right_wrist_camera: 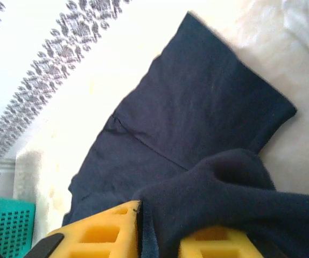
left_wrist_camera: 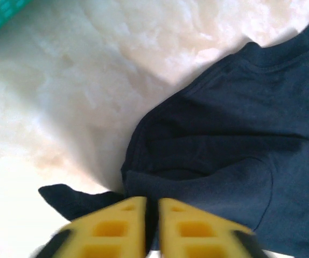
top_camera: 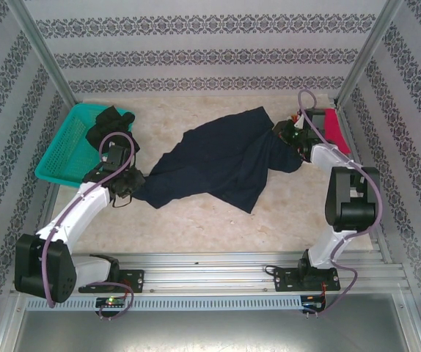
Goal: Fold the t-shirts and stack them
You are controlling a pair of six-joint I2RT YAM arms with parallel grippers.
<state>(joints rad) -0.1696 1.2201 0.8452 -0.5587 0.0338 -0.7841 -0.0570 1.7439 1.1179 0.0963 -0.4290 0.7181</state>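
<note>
The marbled bench [top_camera: 196, 220] carries a navy t-shirt [top_camera: 218, 165], lying rumpled across its middle, slanting from near the left edge towards the far right corner. A teal mesh basket [top_camera: 60, 150] sits at the far left corner with a black t-shirt [top_camera: 108, 121] heaped in it. A pinkish-red cloth [top_camera: 335, 128] lies at the far right corner. The left gripper [top_camera: 131, 183] meets the navy shirt's left end, the right gripper [top_camera: 287, 136] its right end. Each has navy cloth between slightly parted yellow fingers [right_wrist_camera: 103, 234]; whether they press it I cannot tell.
</note>
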